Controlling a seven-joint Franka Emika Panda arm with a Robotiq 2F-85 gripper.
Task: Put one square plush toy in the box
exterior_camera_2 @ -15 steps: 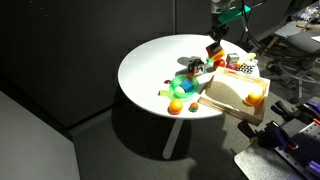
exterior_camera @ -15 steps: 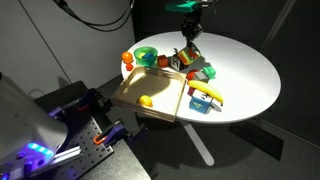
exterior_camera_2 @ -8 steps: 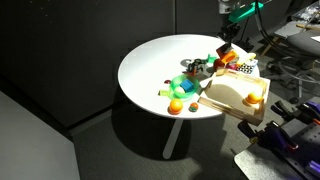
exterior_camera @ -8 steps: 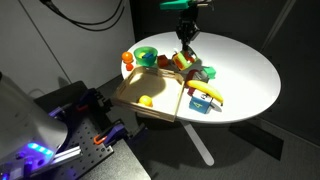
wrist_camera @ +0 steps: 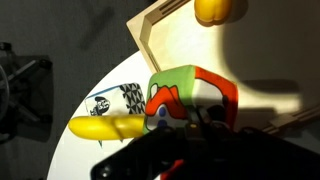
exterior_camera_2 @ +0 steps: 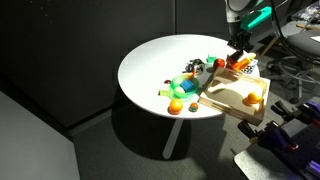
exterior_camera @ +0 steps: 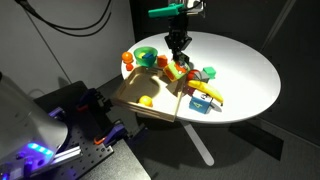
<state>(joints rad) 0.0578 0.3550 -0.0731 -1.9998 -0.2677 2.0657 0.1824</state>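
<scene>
My gripper (exterior_camera: pixel 178 60) is shut on the square plush toy (exterior_camera: pixel 177 71), an orange, green and white soft cushion. It holds the toy in the air over the far edge of the box (exterior_camera: pixel 133 90), a shallow light-wood tray. Both also show in an exterior view: the gripper (exterior_camera_2: pixel 240 57), the toy (exterior_camera_2: pixel 241 66) and the box (exterior_camera_2: pixel 228 98). In the wrist view the toy (wrist_camera: pixel 186 92) fills the middle between my dark fingers (wrist_camera: pixel 205 128), partly over the box's wall (wrist_camera: pixel 150 30).
A yellow-orange object (exterior_camera: pixel 146 100) lies in the box, seen too in the wrist view (wrist_camera: pixel 220 8). A green bowl (exterior_camera: pixel 146 55) stands behind the box. A banana (exterior_camera: pixel 207 93) and several small toys lie beside the box near the table's edge.
My gripper has moved sideways with the plush toy in it toward the box, now over its far edge.
</scene>
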